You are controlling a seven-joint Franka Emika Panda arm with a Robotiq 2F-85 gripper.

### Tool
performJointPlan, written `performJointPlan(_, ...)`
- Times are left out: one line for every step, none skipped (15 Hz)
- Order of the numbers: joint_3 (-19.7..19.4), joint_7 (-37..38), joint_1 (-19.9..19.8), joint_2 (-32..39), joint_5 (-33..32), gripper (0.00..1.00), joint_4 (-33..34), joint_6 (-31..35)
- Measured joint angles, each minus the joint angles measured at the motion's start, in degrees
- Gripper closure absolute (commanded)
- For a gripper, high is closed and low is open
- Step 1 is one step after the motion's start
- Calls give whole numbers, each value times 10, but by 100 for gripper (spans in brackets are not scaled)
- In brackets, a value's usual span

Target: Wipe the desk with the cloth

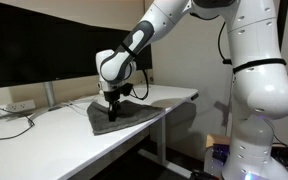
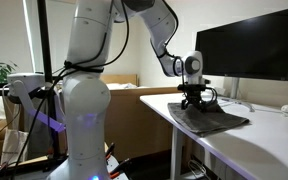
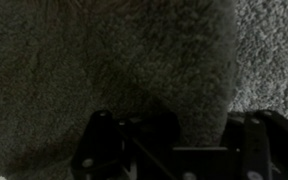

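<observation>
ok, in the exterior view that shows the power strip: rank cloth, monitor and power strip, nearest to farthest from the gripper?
1. cloth: directly under the gripper, touching it.
2. monitor: just behind.
3. power strip: far end of the desk.

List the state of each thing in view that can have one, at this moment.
gripper: shut, pointing down, pinching a bunched fold of the cloth.
cloth: lying rumpled on the desk near its end, held at one spot.
desk: standing level, with the cloth on top.
monitor: upright at the back of the desk, screen dark.
</observation>
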Motion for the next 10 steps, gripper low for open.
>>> performJointPlan(4, 16, 9, -8, -5, 93, -17, 8)
performJointPlan(8, 32, 17, -16, -12, 93, -28, 13)
performJointPlan(11, 49, 25, -21, -19, 93, -35, 14)
performJointPlan(14, 68, 34, -25, -29, 93, -39, 15)
performJointPlan(17, 88, 41, -26, -40, 93, -40, 15)
performJointPlan(20, 109, 49, -27, -49, 93, -40, 15)
performJointPlan(23, 129, 55, -27, -56, 93, -40, 16)
performJointPlan(28, 151, 63, -26, -61, 93, -39, 17)
performJointPlan(34, 173, 72, -25, -63, 93, -38, 22)
performJointPlan(40, 198, 83, -23, -65, 93, -36, 28)
